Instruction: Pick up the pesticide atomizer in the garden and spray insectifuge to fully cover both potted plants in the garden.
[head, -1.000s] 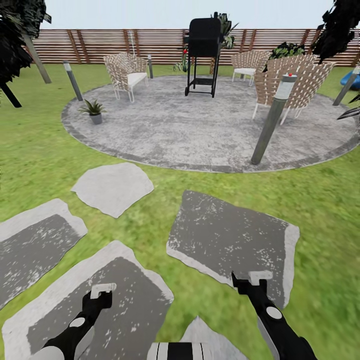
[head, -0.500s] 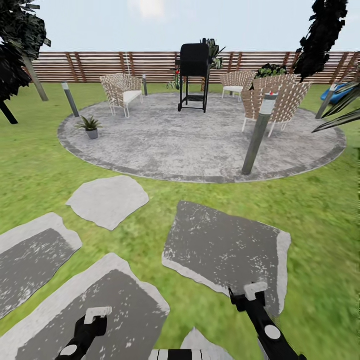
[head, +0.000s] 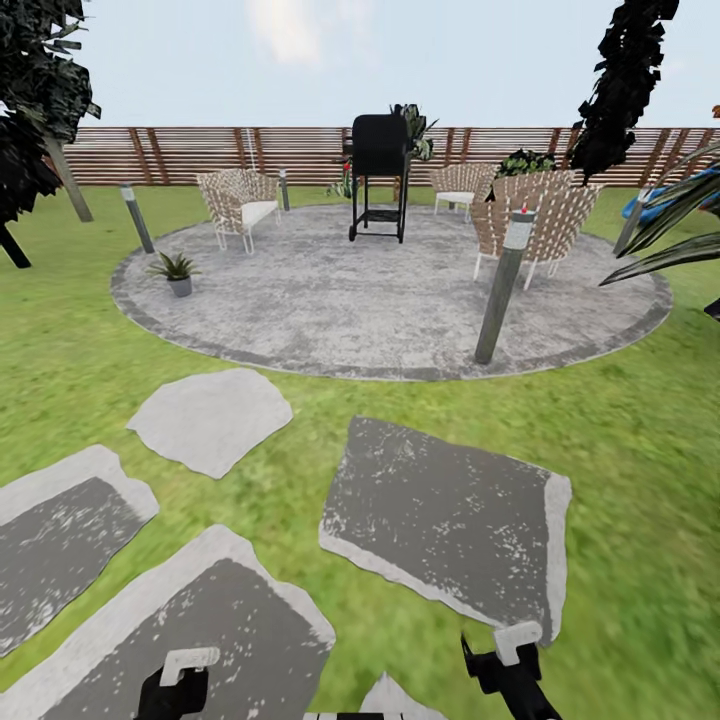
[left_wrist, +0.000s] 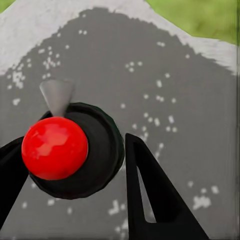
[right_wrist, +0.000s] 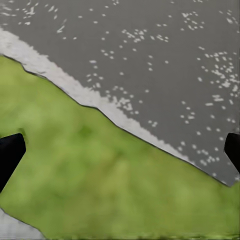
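On patio's left edge (head: 150, 310): potted plant (head: 176, 270). Right claw (right_wrist: 120, 150) spread wide over grass; left claw (left_wrist: 75, 200) state unclear.

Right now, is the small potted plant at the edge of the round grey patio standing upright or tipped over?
Upright. The small potted plant sits level on its grey pot at the round grey patio's edge, leaves fanning upward.

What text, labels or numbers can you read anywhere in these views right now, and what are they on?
None: no words, numbers, brands or signs can be read in any view.
The black grill, the wicker chairs, the bollard lamp and the fence carry no readable marking.
The potted plant on the patio shows no tag.
The stepping stones bear only whitish specks, no lettering.
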